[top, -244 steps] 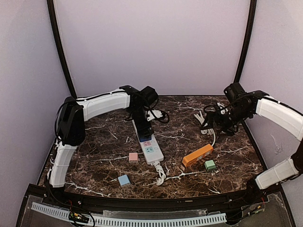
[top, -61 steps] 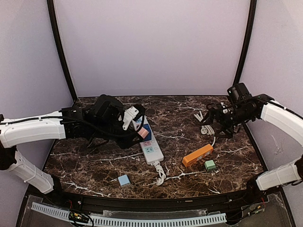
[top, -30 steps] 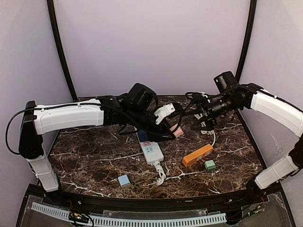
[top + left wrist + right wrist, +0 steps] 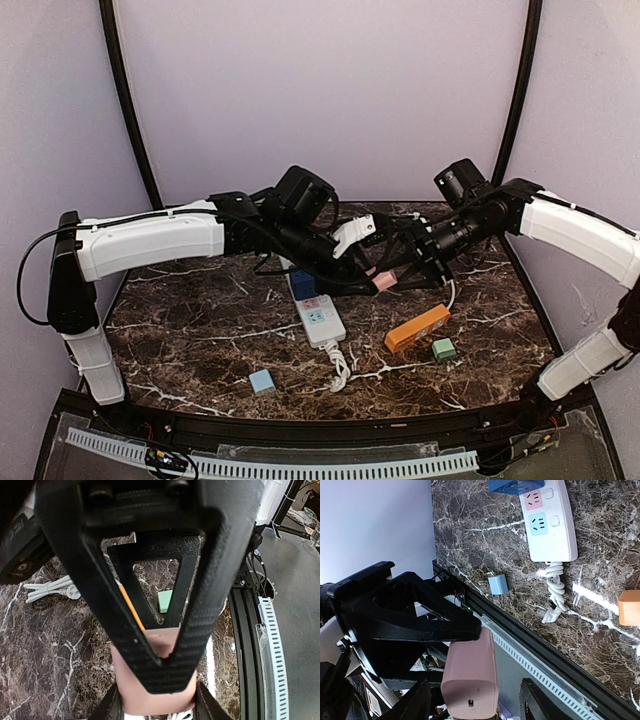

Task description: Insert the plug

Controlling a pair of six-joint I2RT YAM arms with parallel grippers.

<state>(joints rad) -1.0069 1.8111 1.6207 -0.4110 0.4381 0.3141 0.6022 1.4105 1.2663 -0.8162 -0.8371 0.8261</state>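
Power strip (image 4: 322, 322) lies on the tabletop, low and left of both arms, with its pink and pale blue sockets free.

Left end effector (image 4: 372, 272) is clamped narrow on the pink plug (image 4: 385, 281), held in the air above the tabletop.

The plug's long axis runs arm to arm, butt end toward the right wrist; prongs not visible.

Right end effector (image 4: 407, 275) straddles that end, half-spread, with a gap showing beside the plug. Judged not yet gripping.

Overhead and close wrist views share the pink plug (image 4: 385, 281).
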